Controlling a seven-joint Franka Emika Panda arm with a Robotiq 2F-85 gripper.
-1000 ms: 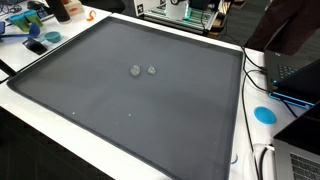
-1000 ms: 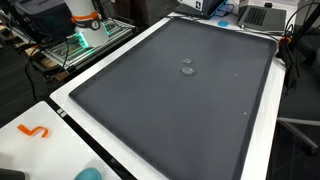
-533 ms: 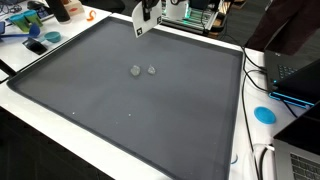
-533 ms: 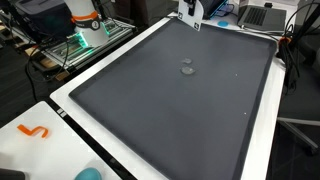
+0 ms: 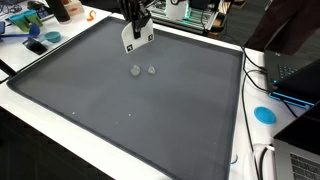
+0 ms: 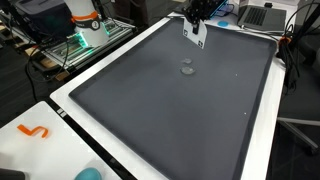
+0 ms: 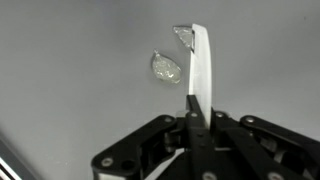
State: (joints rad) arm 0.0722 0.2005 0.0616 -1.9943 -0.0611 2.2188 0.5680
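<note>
**Gripper clamped on a white card, hanging above two blobs on the mat**

The gripper is closed on a white card, pinching its upper end. The card is flat and stiff-looking, and what it is made of cannot be told. It hangs straight out below the fingertips with its long axis in line with the gripper's own reach, pointing down toward the dark mat. Its free end sits above the mat and does not rest on it. This shows in both exterior views; in one, the gripper sits directly over the card.

In the wrist view the card appears edge-on as a thin white strip running away from the closed gripper, with one finger on each face.

Beneath the gripper, beyond the card's free end, two translucent blobs lie on the mat just beside one another. In the wrist view both lie off the same face of the card. The nearer blob is rounded and clear of the strip. The farther blob sits right against the card's tip in that picture. The exterior view shows a gap between the card's end and the blobs, so nothing is touching them.

The mat covers most of a white table, and a blue disc lies well away from the gripper, off the mat.
</note>
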